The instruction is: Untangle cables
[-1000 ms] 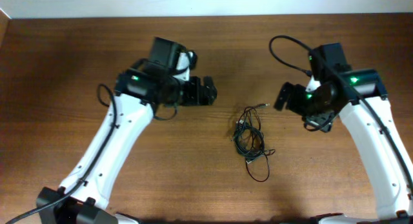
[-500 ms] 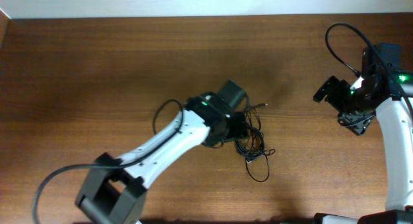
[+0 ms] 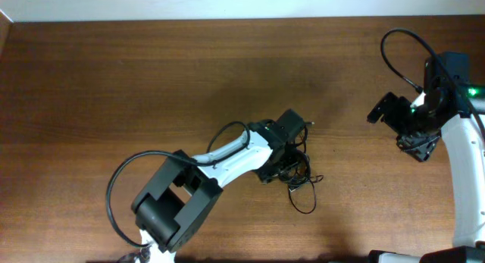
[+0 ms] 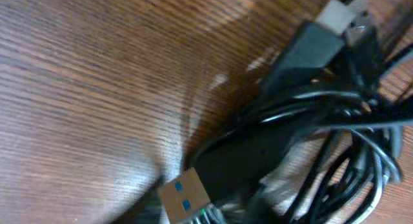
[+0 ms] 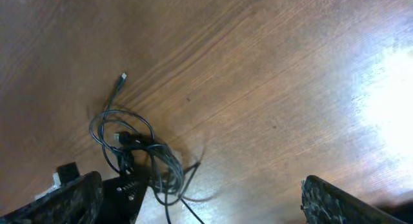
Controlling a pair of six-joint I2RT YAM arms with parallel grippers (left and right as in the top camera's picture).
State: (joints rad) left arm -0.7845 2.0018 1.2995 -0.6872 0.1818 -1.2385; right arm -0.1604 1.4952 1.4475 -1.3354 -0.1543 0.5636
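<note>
Down on the brown wooden table (image 3: 114, 81), the cables (image 3: 301, 180) lie in one black tangled heap, a bit right of the middle. One thin loop sticks out toward the near edge. One thin end with a small plug (image 3: 309, 125) pokes out at the far side. The cords cross over each other, so it is hard to tell how many there are.

The left arm (image 3: 227, 153) reaches far across the table. The left gripper (image 3: 283, 158) sits right on top of the left part of the heap. From above, its fingers are hidden under its own dark body. The left wrist view is very close and blurry. It shows piled black cords, a flat plug (image 4: 186, 193) with blue inside at the bottom, and a silvery plug (image 4: 339, 14) cut off at the top edge. No fingers can be made out there, so one cannot tell if this gripper is clamped on a cord or loose.

The right gripper (image 3: 381, 109) hangs well apart from the heap, off to the right. In its wrist view its two fingers (image 5: 68, 198) are spread wide at the bottom corners, both cut off by the edge. The heap shows between them, near the left one, with bare table to the right.
</note>
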